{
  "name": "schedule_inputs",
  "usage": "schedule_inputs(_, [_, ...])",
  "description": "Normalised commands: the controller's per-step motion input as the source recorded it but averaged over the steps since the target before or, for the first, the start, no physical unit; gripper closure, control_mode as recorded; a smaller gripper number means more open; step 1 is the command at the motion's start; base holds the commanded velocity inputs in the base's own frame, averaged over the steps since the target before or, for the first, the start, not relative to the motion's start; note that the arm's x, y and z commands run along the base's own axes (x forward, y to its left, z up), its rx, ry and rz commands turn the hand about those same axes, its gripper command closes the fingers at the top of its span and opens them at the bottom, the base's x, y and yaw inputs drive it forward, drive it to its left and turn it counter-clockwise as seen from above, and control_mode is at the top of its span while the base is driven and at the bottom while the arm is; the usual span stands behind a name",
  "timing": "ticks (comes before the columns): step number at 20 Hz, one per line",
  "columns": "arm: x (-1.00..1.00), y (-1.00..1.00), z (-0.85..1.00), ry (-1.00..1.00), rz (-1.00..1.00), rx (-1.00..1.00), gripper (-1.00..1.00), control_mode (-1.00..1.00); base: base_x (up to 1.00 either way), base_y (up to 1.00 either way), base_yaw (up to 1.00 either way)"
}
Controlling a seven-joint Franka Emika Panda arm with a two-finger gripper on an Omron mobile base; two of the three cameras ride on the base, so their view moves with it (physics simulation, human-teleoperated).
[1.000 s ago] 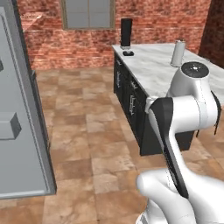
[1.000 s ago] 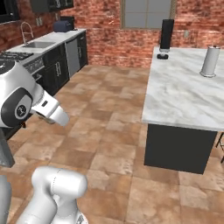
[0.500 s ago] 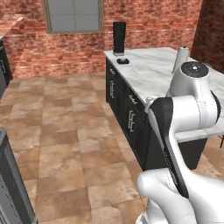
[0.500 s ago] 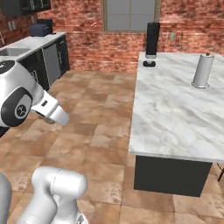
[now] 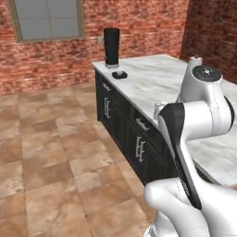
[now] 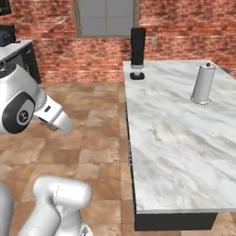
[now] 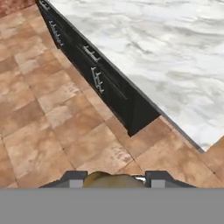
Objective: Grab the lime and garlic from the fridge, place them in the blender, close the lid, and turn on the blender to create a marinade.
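The gripper [image 7: 114, 179] appears at the bottom of the hand view, its two dark finger tips set close on either side of a small rounded tan-brown object, the garlic [image 7: 113, 180], which is held between them. Only the top of the garlic shows above the lower edge.

Below the hand lies a brown tiled floor [image 7: 52, 131], with the corner of a kitchen island [image 7: 153, 48] to one side. The island has a white marbled top and dark panelled cabinet fronts [image 5: 134, 139] with silver handles.

At the far end of the island top stands the blender [image 6: 137, 47], a tall black jug, upright, near the brick wall. The lid [image 6: 137, 75] lies flat on the marble just in front of it, apart from the jug. In the left base view the blender [image 5: 111, 47] and lid [image 5: 119, 74] hold the same arrangement.

A pale grey tapered roll on a stand [image 6: 203, 84] stands upright on the island, well apart from the blender. A grey-framed window [image 6: 107, 17] is set in the brick wall behind.
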Motion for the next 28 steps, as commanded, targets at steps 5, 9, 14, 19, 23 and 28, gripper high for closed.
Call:
schedule_inputs(5, [0.0,0.0,0.0,0.0,0.0,0.0,1.0,1.0,1.0,0.97,-0.44])
schedule_inputs(9, [0.0,0.0,0.0,0.0,0.0,0.0,1.0,1.0,0.95,0.88,-0.45])
schedule_inputs(14, [0.0,0.0,0.0,0.0,0.0,0.0,1.0,1.0,0.83,0.81,-0.45])
schedule_inputs(19, [0.0,0.0,0.0,0.0,0.0,0.0,1.0,1.0,0.75,0.86,-0.46])
schedule_inputs(23, [0.0,0.0,0.0,0.0,0.0,0.0,1.0,1.0,0.7,0.88,-0.45])
schedule_inputs(28, [0.0,0.0,0.0,0.0,0.0,0.0,1.0,1.0,0.73,0.94,-0.45])
